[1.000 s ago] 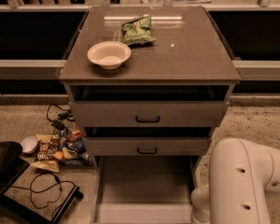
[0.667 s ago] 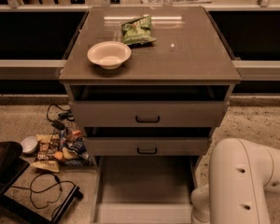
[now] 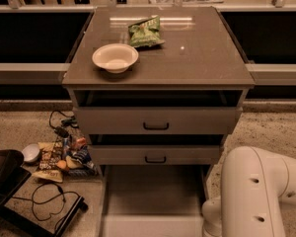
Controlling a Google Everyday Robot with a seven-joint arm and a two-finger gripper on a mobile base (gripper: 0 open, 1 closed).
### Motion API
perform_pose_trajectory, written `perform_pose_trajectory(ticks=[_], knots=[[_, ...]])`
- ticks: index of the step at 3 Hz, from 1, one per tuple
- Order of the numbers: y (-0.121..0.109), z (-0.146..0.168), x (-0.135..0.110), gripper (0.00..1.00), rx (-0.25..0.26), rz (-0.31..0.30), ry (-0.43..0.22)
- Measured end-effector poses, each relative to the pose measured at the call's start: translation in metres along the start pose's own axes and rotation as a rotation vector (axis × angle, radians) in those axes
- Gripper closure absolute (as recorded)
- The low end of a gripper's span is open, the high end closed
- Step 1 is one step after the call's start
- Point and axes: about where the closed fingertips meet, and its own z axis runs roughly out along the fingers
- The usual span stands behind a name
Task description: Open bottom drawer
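Observation:
The grey cabinet (image 3: 158, 75) has three drawers. The bottom drawer (image 3: 153, 194) stands pulled far out toward me, and its plain grey inside shows, empty. Its front lies at the lower edge of the view and its handle is hidden. The middle drawer (image 3: 155, 154) and the top drawer (image 3: 156, 121) each stick out a little, and each has a small black bar handle. My white arm (image 3: 256, 191) is at the bottom right, beside the open drawer. My gripper is out of view, below the frame.
A white bowl (image 3: 115, 57) and a green snack bag (image 3: 145, 32) sit on the cabinet top. On the floor to the left lie snack packets (image 3: 64, 154), a small bowl (image 3: 30, 152), cables (image 3: 49, 201) and a dark case (image 3: 5, 174).

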Motion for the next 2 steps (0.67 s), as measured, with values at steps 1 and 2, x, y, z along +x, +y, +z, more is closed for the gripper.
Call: perform_pose_trajectory(ticks=[1,2], knots=[[0.001,0.001,0.0,0.0,-0.001,0.0,0.0],[0.009,-0.015,0.0,0.0,0.02,-0.044,-0.016]])
